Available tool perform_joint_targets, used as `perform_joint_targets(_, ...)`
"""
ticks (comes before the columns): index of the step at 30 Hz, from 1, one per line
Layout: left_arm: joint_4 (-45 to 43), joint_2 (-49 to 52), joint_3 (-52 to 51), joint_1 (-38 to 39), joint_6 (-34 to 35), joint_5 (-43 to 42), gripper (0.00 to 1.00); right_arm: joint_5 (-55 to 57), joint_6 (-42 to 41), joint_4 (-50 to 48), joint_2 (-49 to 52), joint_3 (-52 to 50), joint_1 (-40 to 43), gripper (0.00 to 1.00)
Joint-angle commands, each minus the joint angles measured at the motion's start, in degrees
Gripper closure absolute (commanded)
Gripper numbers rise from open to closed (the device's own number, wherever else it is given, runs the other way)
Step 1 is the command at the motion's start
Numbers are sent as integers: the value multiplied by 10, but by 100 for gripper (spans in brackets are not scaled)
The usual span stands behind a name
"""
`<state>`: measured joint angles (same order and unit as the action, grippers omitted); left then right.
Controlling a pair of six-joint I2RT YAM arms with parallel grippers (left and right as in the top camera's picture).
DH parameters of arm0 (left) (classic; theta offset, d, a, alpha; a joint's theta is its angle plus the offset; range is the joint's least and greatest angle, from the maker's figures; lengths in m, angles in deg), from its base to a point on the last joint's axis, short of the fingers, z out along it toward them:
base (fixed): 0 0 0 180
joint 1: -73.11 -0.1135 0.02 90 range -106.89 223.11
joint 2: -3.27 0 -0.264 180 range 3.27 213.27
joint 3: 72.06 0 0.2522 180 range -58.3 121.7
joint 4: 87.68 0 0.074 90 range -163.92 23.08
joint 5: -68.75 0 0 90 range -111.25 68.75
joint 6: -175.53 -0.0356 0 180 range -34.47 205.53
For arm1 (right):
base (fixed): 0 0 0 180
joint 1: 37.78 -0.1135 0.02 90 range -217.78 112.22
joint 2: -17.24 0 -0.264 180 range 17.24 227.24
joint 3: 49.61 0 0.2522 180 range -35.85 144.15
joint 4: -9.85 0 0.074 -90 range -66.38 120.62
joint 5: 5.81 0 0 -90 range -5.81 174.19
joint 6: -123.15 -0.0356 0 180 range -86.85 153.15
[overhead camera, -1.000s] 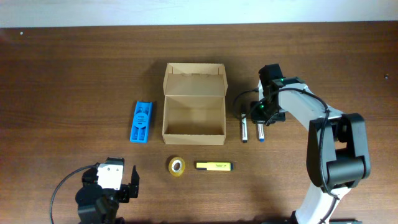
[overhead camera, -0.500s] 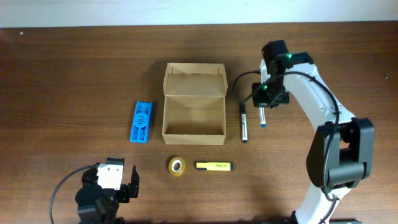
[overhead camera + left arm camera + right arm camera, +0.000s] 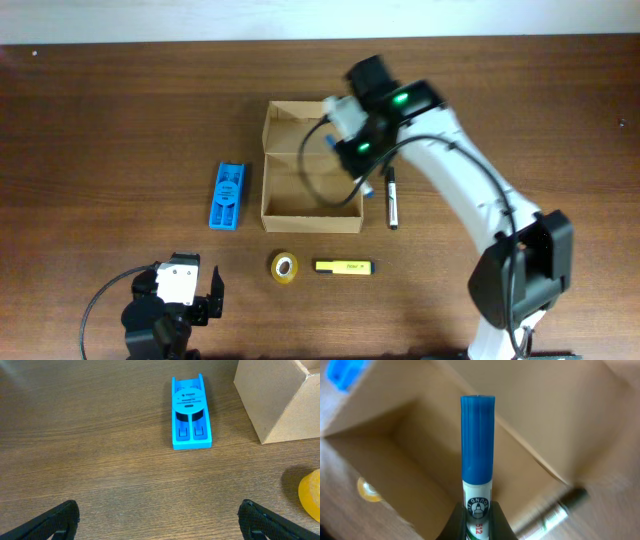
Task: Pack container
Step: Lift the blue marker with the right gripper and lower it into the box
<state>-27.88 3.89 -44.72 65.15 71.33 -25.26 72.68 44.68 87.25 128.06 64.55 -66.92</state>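
Note:
The open cardboard box (image 3: 311,176) sits mid-table; it also shows in the right wrist view (image 3: 395,460) and its corner shows in the left wrist view (image 3: 280,400). My right gripper (image 3: 355,150) is shut on a blue-capped marker (image 3: 478,455) and holds it over the box's right side. A black marker (image 3: 392,197) lies right of the box and also shows in the right wrist view (image 3: 555,512). A blue case (image 3: 229,195) lies left of the box and is in the left wrist view (image 3: 190,412). My left gripper (image 3: 160,522) is open and empty near the front left.
A yellow tape roll (image 3: 284,267) and a yellow highlighter (image 3: 343,267) lie in front of the box. The tape roll also shows at the right edge of the left wrist view (image 3: 311,495). The left arm's base (image 3: 170,300) sits at the front left edge.
My right gripper lifted the blue-capped marker off the table right of the box and carried it left, over the box. The left arm has not moved.

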Motion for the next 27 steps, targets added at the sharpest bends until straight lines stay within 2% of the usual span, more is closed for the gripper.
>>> perform_joint_targets(1,0,-3,-4,-3,-11,4,0,44,48,-15,-10,9,-49,89)
perform_joint_targets(7,0,-3,-4,-3,-11,4,0,82,48,-52,9,9,-92,86)
perform_joint_targets(18,0,-3,-4,-3,-11,4,0,86,56,-63,88,9,-91,85)
perform_joint_targets(25,0,-3,-4,-3,-11,4,0,86,56,-65,95,9,-91,72)
perform_joint_targets(27,0,-3,-4,-3,-11,4,0,86,56,-65,94,9,-91,72)
